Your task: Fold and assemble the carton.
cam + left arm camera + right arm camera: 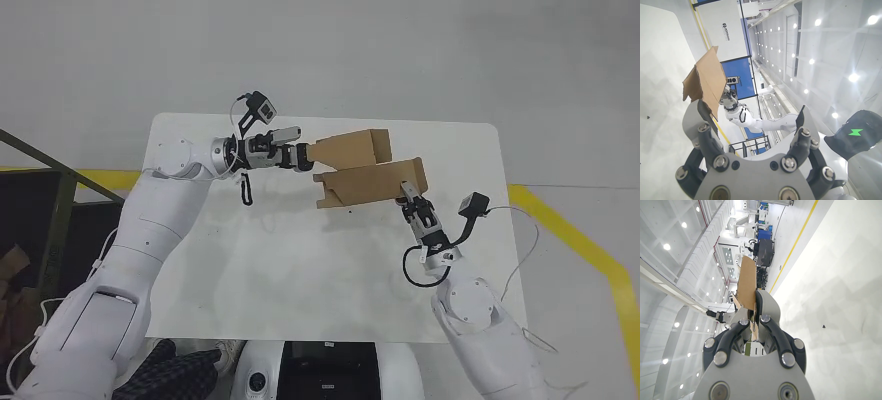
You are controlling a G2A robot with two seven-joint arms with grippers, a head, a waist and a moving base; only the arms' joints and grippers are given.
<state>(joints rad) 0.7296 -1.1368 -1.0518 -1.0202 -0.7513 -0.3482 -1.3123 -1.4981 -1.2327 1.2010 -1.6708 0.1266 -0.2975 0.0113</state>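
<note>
carton (pixel 365 165): brown corrugated, flaps half-folded
your right fingers (pixel 768 303): clamped on its edge
your left fingers (pixel 689 117): spread wide
tabletop (pixel 300 280): smooth white

In the left wrist view, a dark logo (pixel 724 25) followed by one word in capital letters stands on the white wall panel (pixel 715 17) behind the carton (pixel 706 79), and a smaller, similar print (pixel 740 81) stands on the blue panel (pixel 734 66) next to it.

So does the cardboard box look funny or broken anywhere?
The carton looks lopsided, half folded with a ragged flap edge. Only the right gripper clamps it; the left gripper is open, one finger touching it. A tiny dark speck lies on the table.
</note>
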